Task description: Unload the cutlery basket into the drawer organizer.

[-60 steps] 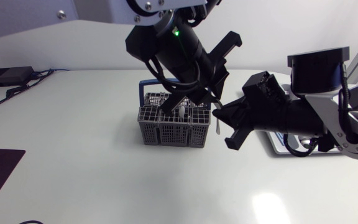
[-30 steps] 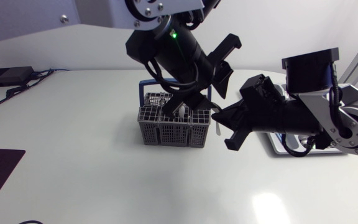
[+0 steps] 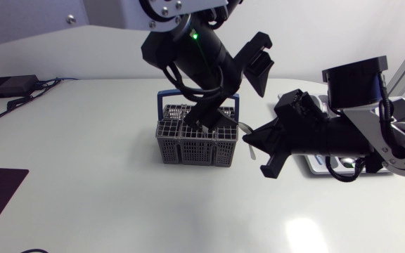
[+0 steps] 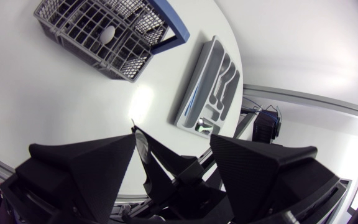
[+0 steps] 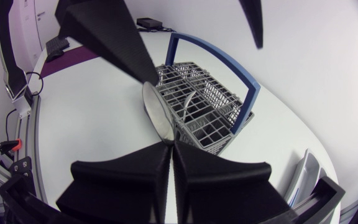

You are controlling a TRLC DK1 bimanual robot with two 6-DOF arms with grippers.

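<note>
On the white table, the drawer organizer is mostly hidden by the right gripper, clamped on a spoon; the left gripper is spread wide.

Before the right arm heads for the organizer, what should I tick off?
1. Right pincer shut on the spoon: ok.
2. Spoon out of the cutlery basket: ok.
3. Left pincer open, holding nothing: ok.
4. Drawer organizer has free compartments: ok.
5. Left arm clear of the carry path: cannot tell.
6. Basket emptied: not ok, a utensil sits inside.
</note>
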